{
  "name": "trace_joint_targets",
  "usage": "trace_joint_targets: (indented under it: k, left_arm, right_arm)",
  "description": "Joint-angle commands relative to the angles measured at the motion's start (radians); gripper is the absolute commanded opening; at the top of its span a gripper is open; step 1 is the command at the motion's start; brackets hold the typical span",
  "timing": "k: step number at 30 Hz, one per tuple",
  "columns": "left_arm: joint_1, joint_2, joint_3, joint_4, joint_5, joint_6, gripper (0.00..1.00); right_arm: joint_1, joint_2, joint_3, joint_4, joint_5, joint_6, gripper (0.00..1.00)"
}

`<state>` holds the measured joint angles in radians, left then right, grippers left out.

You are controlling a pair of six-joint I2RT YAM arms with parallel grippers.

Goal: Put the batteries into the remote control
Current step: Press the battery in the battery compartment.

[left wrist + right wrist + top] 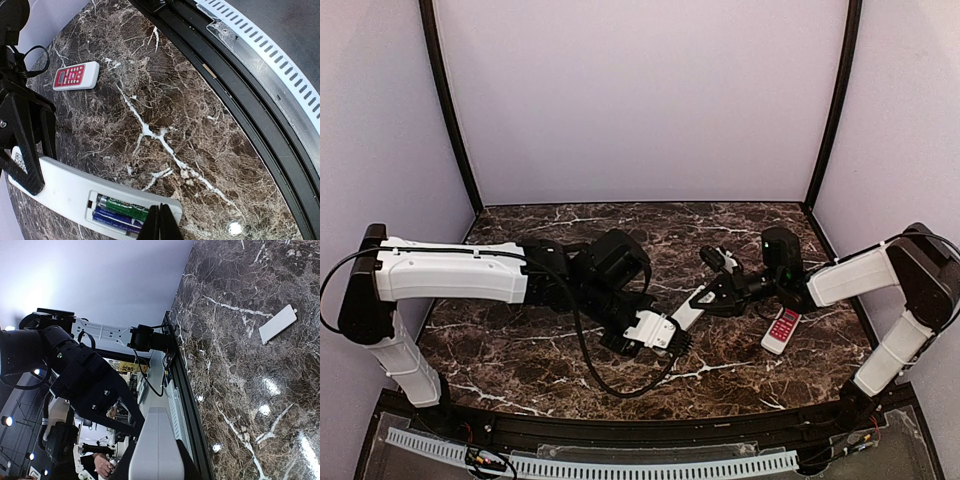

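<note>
The remote control [693, 305] is held slanted above mid-table, back side up, with its battery compartment open. In the left wrist view the remote [65, 187] holds two batteries [120, 212] side by side, one green-wrapped, one blue. My left gripper [160, 210] is shut, its tips together over the compartment's end, above the batteries. It shows in the top view [676, 330] at the remote's near end. My right gripper [720, 290] is shut on the remote's far end [157, 445], and its black fingers [30, 150] show in the left wrist view.
A shorter red-and-white remote [782, 328] lies to the right, also seen in the left wrist view [76, 76]. A small white rectangular cover [278, 324] lies flat on the marble. The table's black front rail [250, 115] runs close by.
</note>
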<state>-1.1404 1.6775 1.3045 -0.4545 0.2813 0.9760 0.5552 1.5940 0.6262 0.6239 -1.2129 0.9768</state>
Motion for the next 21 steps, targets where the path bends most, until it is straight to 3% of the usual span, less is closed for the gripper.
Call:
trace_joint_targets:
  k: [1,5,12,21]
  left_arm:
    - [0.013,0.004,-0.039,-0.081,-0.008,0.006,0.02]
    - [0.013,0.018,-0.031,-0.077,-0.023,-0.012,0.03]
    - [0.013,-0.024,-0.020,-0.036,-0.030,-0.016,0.11]
    - [0.004,-0.098,-0.022,0.008,0.020,-0.024,0.17]
  right_arm:
    - [0.003,-0.065,0.049,0.050,-0.101,0.024,0.00]
    - [0.004,-0.082,0.061,0.025,-0.110,0.001,0.00]
    - [0.003,-0.059,0.088,-0.188,-0.061,-0.142,0.00]
    - [0.002,-0.045,0.100,-0.257,-0.013,-0.185,0.00]
